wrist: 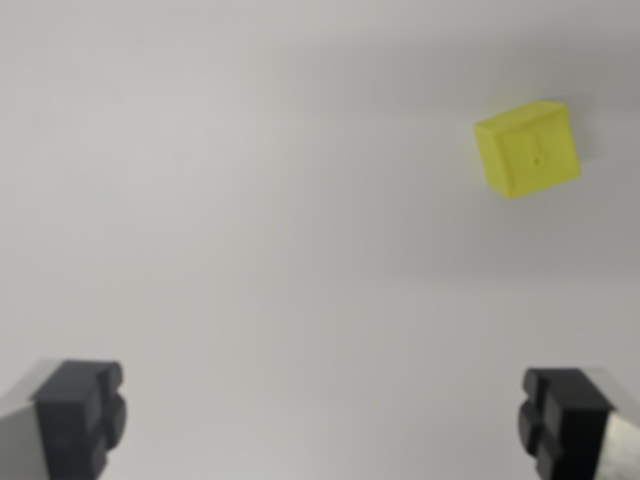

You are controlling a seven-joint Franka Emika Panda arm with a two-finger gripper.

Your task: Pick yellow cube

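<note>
A small yellow cube (527, 148) lies on a plain white surface, toward the wrist view's upper right, turned slightly askew. My gripper (322, 425) is open, its two dark fingertips (80, 415) showing at the bottom corners of the view, wide apart. Nothing sits between them. The cube is well beyond the fingertips and off to the right of the gap's centre, roughly in line with the right fingertip.
The white surface (250, 200) fills the whole view, with a faint shadow band across the top.
</note>
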